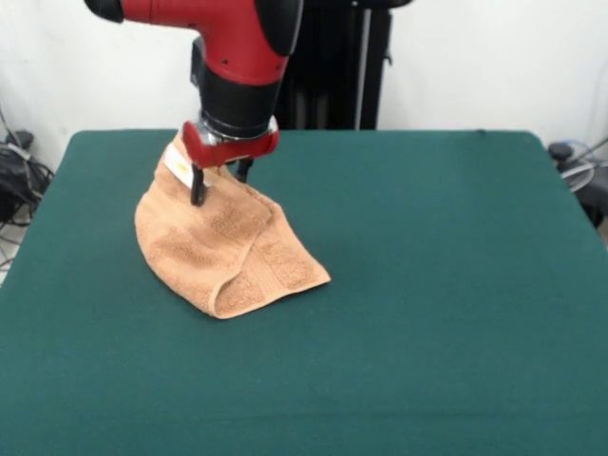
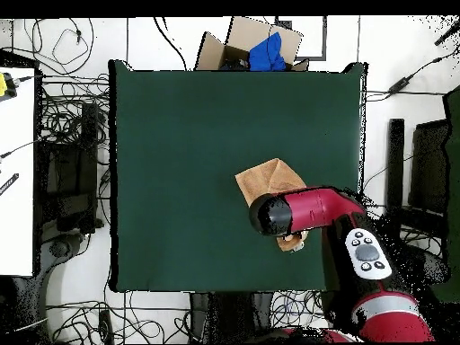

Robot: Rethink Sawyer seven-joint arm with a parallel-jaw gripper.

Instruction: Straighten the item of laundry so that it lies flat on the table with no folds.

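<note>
Surrounding the table [image 2: 180,135]: floor cables [image 2: 63,117], cardboard box [image 2: 247,45].

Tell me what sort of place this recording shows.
Probably a robotics lab: a green-covered table ringed by loose cables on the floor, a cardboard box beside it, and a red robot arm over a towel.

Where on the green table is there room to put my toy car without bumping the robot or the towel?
In the front view, the green table is bare along its whole right side, and across the near strip in front of the peach-orange towel. The crowded spot is far left, where the gripper comes down onto the towel's raised end. Only a narrow bare strip runs left of the towel.
</note>
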